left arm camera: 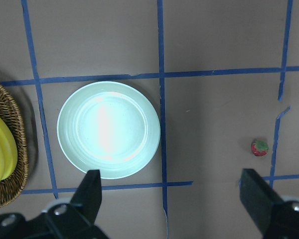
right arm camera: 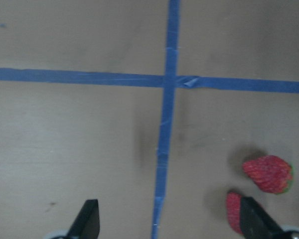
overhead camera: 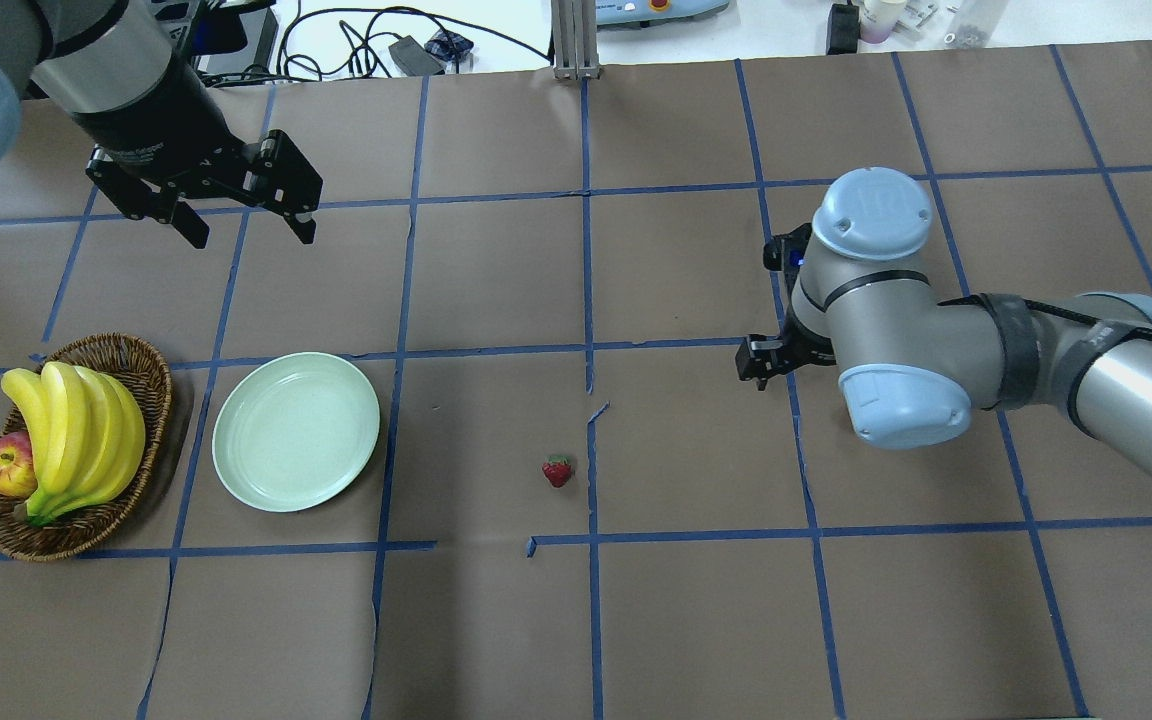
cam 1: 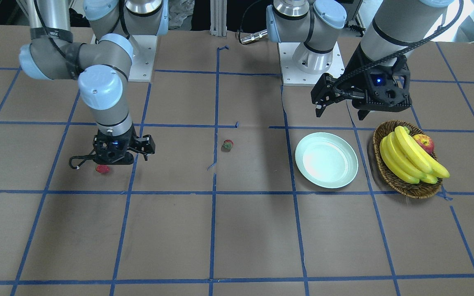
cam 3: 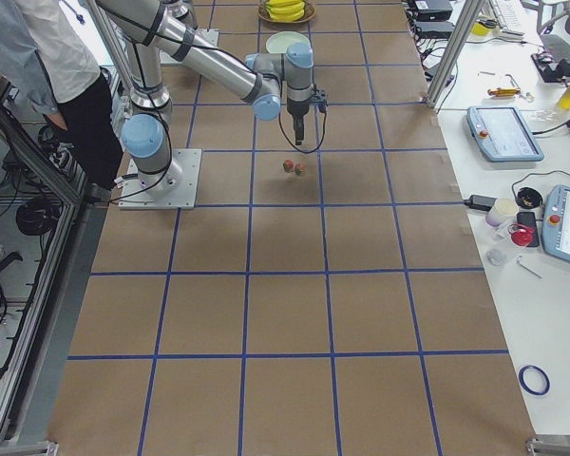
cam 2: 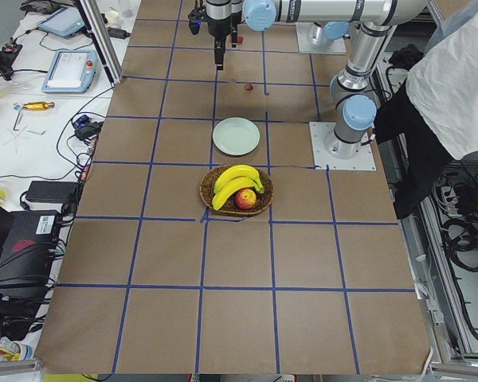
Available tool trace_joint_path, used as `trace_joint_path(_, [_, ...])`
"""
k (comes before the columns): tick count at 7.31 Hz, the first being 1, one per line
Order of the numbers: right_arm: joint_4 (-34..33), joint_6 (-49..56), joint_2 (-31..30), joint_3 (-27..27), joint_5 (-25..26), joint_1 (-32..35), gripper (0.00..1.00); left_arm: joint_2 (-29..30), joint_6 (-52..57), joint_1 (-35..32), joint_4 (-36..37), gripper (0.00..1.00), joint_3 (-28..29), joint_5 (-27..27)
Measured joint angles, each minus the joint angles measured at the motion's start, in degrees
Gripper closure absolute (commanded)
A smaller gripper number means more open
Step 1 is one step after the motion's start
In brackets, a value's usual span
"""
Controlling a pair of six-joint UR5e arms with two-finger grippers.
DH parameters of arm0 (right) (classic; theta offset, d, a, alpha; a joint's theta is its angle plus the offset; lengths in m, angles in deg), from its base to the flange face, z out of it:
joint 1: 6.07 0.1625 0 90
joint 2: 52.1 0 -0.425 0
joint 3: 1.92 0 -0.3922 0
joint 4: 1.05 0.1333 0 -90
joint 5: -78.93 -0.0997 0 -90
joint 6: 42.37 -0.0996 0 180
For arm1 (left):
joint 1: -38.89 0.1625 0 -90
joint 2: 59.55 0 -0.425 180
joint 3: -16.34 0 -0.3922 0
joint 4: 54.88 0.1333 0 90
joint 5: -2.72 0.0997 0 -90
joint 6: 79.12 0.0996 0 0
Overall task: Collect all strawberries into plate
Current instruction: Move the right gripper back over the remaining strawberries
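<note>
1. Plate [overhead camera: 296, 432]: lies flat on the brown-papered table [overhead camera: 696, 620], its surface bare.
2. Basket [overhead camera: 153, 362]: just beside the plate, on the side away from the table centre. It holds bananas [overhead camera: 76, 425] and an apple [overhead camera: 6, 465].
3. Left gripper [overhead camera: 253, 237]: raised in the air near the plate, fingers spread wide, gripping nothing. Its wrist view looks down on the plate.
4. Middle strawberry [overhead camera: 557, 470]: on the table, apart from the plate toward the table centre, just beside a blue tape line.
5. Right gripper [right arm camera: 168, 203]: well apart from the plate, beyond the middle strawberry, lowered close to the table. Fingers spread; nothing pinched between them.
6. Second strawberry [right arm camera: 267, 173] and third strawberry [right arm camera: 234, 211]: farthest from the plate, lying close together on the table at the right gripper. In the right wrist view the third strawberry sits at the inner edge of one finger [right arm camera: 256, 221]; contact cannot be determined.
</note>
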Motion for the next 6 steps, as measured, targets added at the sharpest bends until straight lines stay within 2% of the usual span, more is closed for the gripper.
trace_joint_path(3, [-0.79, 7.86, 0.19, 2.93, -1.19, -8.72, 0.0, 0.15, -0.01, 0.0, 0.0, 0.0, -0.07, -0.02])
trace_joint_path(6, [-1.7, 8.99, 2.17, 3.2, -4.45, -9.83, 0.0, 0.22, 0.0, 0.0, 0.0, 0.0, -0.07, -0.03])
